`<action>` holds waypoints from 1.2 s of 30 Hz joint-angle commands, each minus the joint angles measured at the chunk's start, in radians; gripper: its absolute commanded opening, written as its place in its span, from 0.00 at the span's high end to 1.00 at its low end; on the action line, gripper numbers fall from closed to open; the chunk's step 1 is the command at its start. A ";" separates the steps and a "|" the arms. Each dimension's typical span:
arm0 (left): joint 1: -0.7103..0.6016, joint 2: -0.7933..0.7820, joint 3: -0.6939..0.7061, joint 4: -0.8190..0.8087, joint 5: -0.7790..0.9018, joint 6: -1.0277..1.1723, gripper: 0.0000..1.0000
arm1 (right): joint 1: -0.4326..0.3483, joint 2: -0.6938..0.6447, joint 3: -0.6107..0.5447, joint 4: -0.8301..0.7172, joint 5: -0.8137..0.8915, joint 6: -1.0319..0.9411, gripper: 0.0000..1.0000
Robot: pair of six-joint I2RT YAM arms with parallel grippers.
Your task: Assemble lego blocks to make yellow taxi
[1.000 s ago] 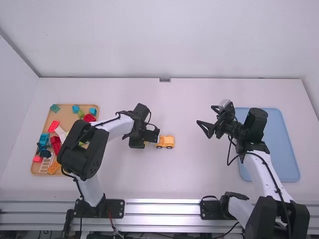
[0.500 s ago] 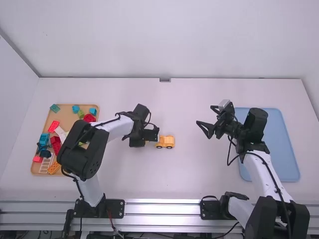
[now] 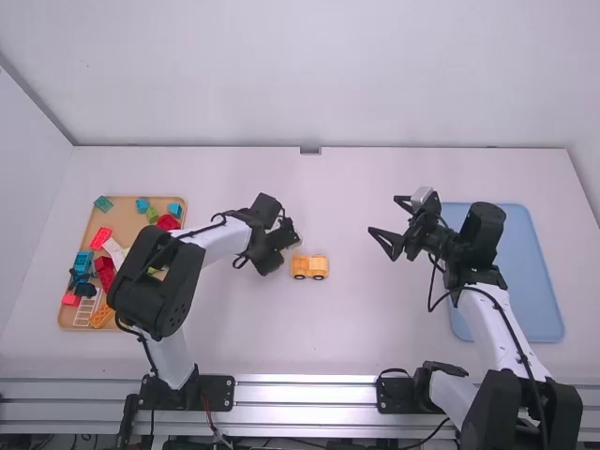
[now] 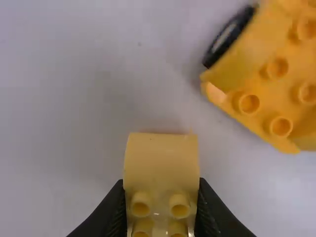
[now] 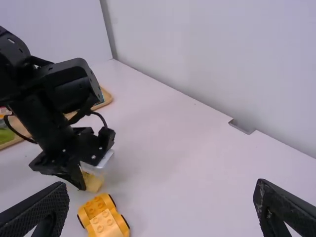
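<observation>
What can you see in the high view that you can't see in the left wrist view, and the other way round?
High view: the blue tray, the tan tray of colorful blocks and the right gripper, open.
Left wrist view: the round studs on the yellow block held between the left gripper's fingers.
Both: the yellow wheeled base, the left gripper and the white table.

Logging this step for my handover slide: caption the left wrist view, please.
Left gripper holding a studded yellow block, apart from the yellow wheeled base on the white table.
</observation>
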 commanded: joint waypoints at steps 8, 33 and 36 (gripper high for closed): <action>-0.001 -0.001 -0.008 -0.022 -0.050 -0.753 0.98 | 0.000 0.004 -0.005 0.095 -0.015 0.102 0.02; 0.003 -0.001 -0.008 -0.060 -0.062 -2.599 0.97 | 0.065 0.004 -0.005 0.099 0.049 0.110 0.01; 0.001 -0.001 -0.008 -0.059 -0.060 -2.595 0.97 | 0.065 0.004 -0.005 0.096 0.050 0.110 0.02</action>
